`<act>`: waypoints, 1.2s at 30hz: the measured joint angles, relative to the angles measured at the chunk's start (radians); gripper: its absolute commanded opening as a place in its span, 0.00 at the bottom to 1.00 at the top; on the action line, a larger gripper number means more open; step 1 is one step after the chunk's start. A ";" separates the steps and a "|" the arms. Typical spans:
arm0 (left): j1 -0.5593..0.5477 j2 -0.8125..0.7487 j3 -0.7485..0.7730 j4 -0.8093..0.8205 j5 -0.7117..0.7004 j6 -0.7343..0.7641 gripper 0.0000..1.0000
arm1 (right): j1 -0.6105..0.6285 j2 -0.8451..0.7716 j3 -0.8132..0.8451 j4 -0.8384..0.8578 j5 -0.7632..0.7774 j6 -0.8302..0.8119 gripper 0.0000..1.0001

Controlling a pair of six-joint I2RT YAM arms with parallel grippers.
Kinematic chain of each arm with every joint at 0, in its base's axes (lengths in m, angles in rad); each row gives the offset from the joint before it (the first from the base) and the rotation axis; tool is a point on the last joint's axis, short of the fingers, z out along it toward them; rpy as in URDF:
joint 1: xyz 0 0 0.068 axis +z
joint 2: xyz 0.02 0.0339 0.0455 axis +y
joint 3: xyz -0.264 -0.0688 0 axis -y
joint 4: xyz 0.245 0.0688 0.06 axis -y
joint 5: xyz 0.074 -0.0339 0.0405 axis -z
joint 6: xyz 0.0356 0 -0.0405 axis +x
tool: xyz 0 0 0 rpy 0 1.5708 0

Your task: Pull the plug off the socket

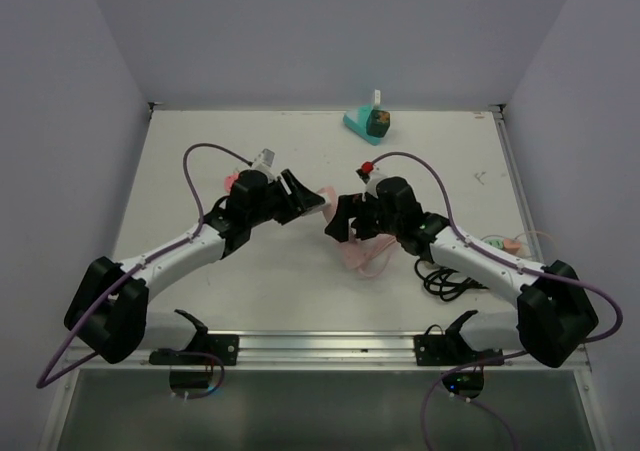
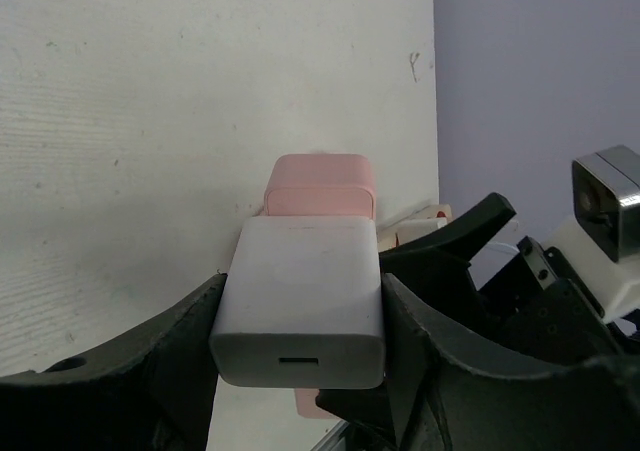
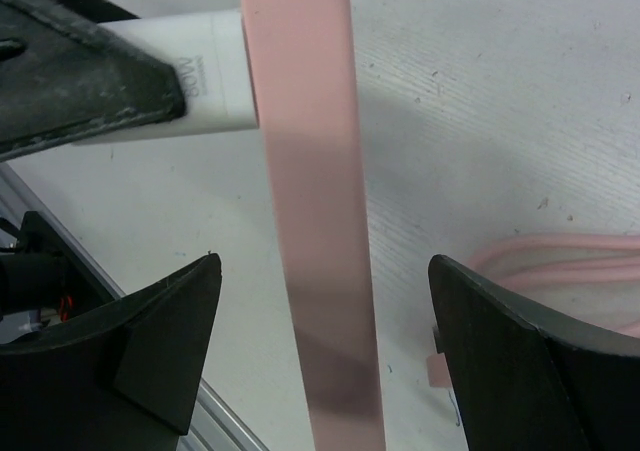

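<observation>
Since the white charger (image 2: 300, 291) is clamped by the left gripper (image 2: 300, 316), the pink socket (image 3: 312, 171) at 3 o'clock should be pinched by the wide-open right gripper (image 3: 325, 271).

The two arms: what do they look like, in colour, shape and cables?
The left arm and right arm have white links, black joints and bulky black bases. A purple cable loops along each. The left gripper and right gripper have black, wedge-shaped fingers.
</observation>
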 measured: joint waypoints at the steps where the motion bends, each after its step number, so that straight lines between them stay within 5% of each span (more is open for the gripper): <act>1: -0.002 -0.006 0.000 0.000 0.002 0.002 0.00 | 0.000 0.018 0.006 0.005 -0.001 0.000 0.88; 7: -0.023 -0.035 -0.008 0.000 0.013 0.027 0.00 | 0.000 0.098 0.050 0.034 -0.002 0.001 0.77; 16: -0.035 -0.057 -0.025 -0.012 -0.003 0.055 0.00 | 0.006 0.120 0.072 0.056 -0.006 -0.007 0.00; 36: -0.045 -0.278 -0.150 -0.024 -0.040 0.066 0.00 | 0.024 0.074 0.029 0.046 0.081 0.032 0.00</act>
